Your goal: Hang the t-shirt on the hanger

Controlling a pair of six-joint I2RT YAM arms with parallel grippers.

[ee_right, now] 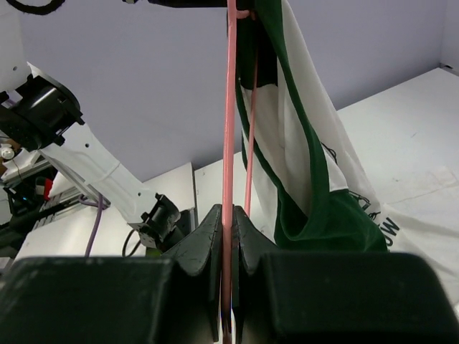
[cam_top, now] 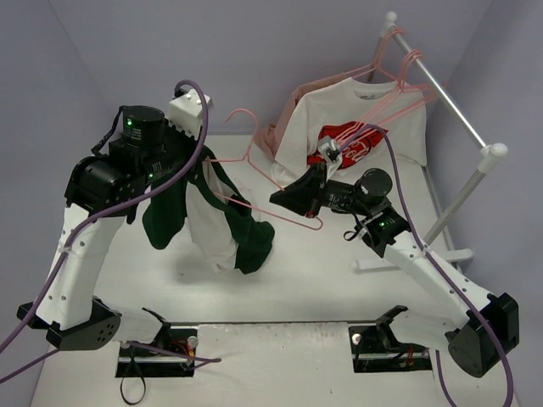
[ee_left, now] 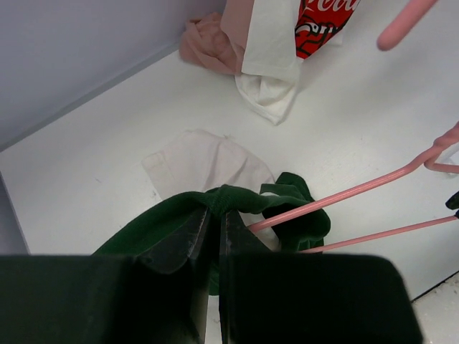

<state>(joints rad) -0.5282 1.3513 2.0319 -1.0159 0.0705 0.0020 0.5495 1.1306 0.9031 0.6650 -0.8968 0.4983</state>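
The green and white t-shirt (cam_top: 212,222) hangs bunched in the air from my left gripper (cam_top: 204,167), which is shut on its dark green edge. In the left wrist view the gripper (ee_left: 214,216) pinches green fabric (ee_left: 150,226), and the shirt's lower part rests on the table. The pink hanger (cam_top: 252,140) is held up sideways, with its left end inside the shirt; its bars show in the left wrist view (ee_left: 344,193). My right gripper (cam_top: 284,197) is shut on the hanger's bar (ee_right: 230,107), right gripper (ee_right: 231,215). The shirt (ee_right: 301,143) hangs just beyond it.
A white t-shirt with a red logo (cam_top: 356,127) hangs on a metal rack (cam_top: 454,106) at the back right, with more pink hangers (cam_top: 399,59) and a pale pink garment (cam_top: 284,106) behind it. The rack's foot (cam_top: 407,259) lies near my right arm.
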